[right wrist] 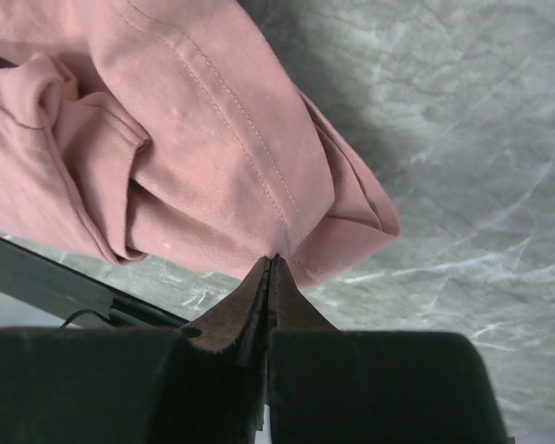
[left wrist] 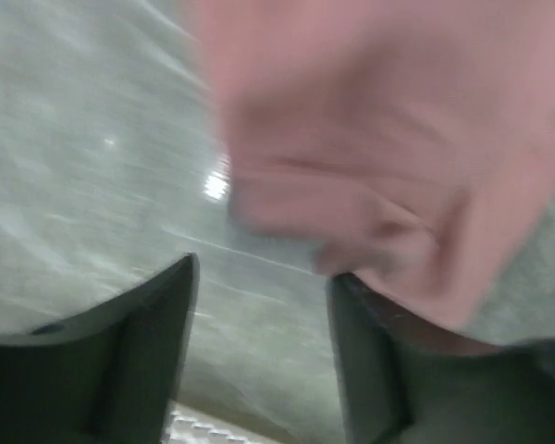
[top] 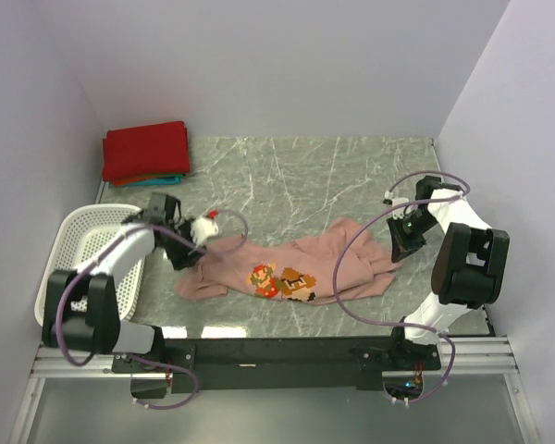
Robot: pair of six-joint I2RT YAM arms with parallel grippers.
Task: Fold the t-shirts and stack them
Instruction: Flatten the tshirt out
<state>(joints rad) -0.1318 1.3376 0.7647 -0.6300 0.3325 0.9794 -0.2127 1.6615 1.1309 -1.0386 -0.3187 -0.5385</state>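
Note:
The dusty-pink t-shirt (top: 296, 268) lies crumpled across the middle of the table, its multicoloured print (top: 283, 281) facing up. My right gripper (top: 405, 250) is shut on the shirt's right edge; in the right wrist view the fingertips (right wrist: 272, 261) pinch a stitched hem of the pink cloth (right wrist: 194, 139). My left gripper (top: 181, 255) is at the shirt's left end. In the blurred left wrist view it (left wrist: 264, 277) is open, with pink cloth (left wrist: 379, 139) over the right finger and bare table between the fingers. A folded red t-shirt (top: 146, 151) lies on a teal one (top: 162, 179) at the back left.
A white perforated basket (top: 85, 248) stands at the left edge, beside the left arm. The marble table (top: 333, 176) is walled at the back and on both sides. Purple cables loop over the pink shirt (top: 347, 268) near the right arm.

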